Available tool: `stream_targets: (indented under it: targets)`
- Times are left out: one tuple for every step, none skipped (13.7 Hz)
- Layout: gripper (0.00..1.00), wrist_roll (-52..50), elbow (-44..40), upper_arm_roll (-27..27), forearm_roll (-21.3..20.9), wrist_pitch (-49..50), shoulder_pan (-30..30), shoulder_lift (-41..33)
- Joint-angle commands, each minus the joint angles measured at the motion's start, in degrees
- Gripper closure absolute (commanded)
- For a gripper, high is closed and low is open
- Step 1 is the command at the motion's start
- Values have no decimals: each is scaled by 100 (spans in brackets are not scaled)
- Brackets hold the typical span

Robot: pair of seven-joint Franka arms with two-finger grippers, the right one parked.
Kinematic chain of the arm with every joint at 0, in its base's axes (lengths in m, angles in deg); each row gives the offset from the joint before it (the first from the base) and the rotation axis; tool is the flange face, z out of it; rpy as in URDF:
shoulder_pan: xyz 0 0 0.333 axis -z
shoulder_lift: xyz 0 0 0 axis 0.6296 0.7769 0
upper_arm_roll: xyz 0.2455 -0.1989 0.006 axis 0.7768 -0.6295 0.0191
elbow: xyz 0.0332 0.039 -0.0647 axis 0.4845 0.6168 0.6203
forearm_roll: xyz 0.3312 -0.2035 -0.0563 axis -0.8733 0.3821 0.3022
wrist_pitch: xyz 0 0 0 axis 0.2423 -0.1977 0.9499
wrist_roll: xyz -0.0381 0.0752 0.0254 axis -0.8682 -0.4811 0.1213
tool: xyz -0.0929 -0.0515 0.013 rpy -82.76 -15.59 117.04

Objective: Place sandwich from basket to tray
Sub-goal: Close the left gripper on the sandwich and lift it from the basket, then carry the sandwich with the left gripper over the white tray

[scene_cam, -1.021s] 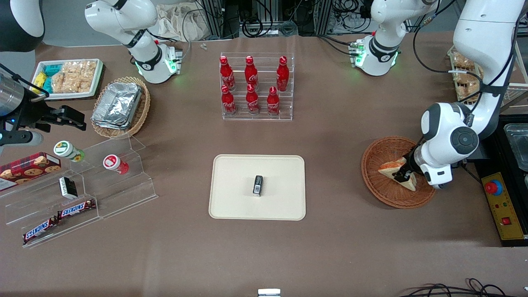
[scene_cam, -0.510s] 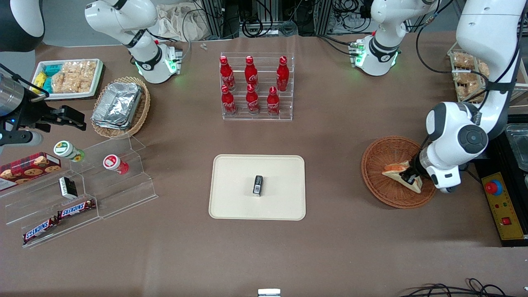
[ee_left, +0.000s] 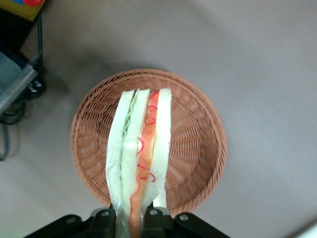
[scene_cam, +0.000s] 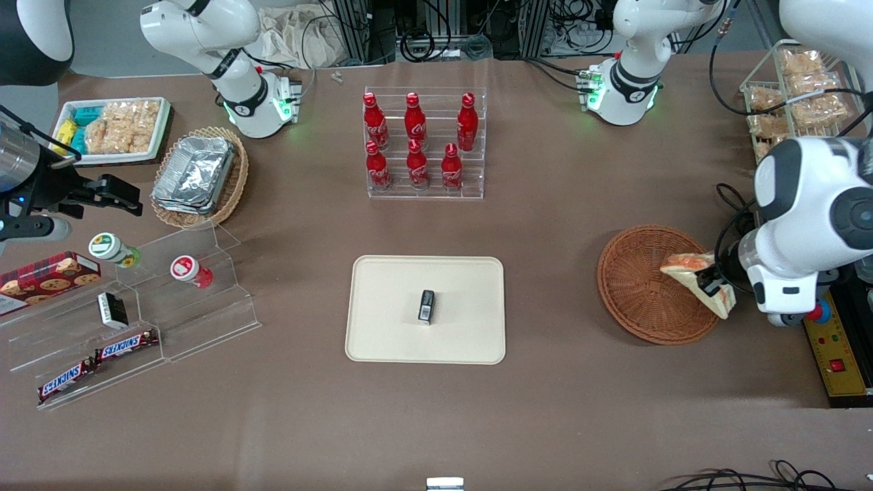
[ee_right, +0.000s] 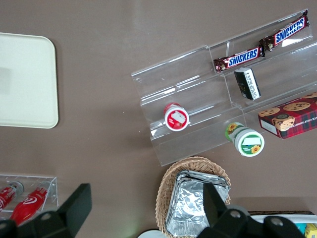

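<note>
Claw (scene_cam: pixel 709 283) clamped on one sandwich (scene_cam: pixel 689 269) above one basket (scene_cam: pixel 638 286)

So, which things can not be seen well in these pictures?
- Gripper fingertips: in the front view the sandwich covers them; in the wrist view they are in sight only at the picture's bottom, against the sandwich.
- Basket floor: the lifted sandwich hides its middle in the wrist view.
- Small dark item on the tray: its label is too small to read.
</note>
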Motion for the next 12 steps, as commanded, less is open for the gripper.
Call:
stream_targets:
  targets:
    - [100,696,-1188,-528,4,952,30,296]
    - [100,1116,-1497,-810,-48,1173,73,471]
    - [100,1573,-1674,-1004,-83,1245,187,612]
    - [100,1856,-1780,-1041,-84,1237,414,744]
    - [100,1902,-1964,-1032,-92,1228,730,928]
    - [100,1894,-2201,-1032,-92,1228,1055,1200]
    - [100,1842,-2368,-1032,-92,1184,1354,1472]
    - [100,1745,-2570,-1015,-110,1097,1687,1805]
    - [100,1597,-2825,-980,-267,931,2021,2200]
    - [100,1473,-3010,-971,-486,703,2260,2613]
    - [100,1359,-3064,-971,-671,370,2471,2931]
    - [100,1245,-3065,-971,-838,-34,2604,3177]
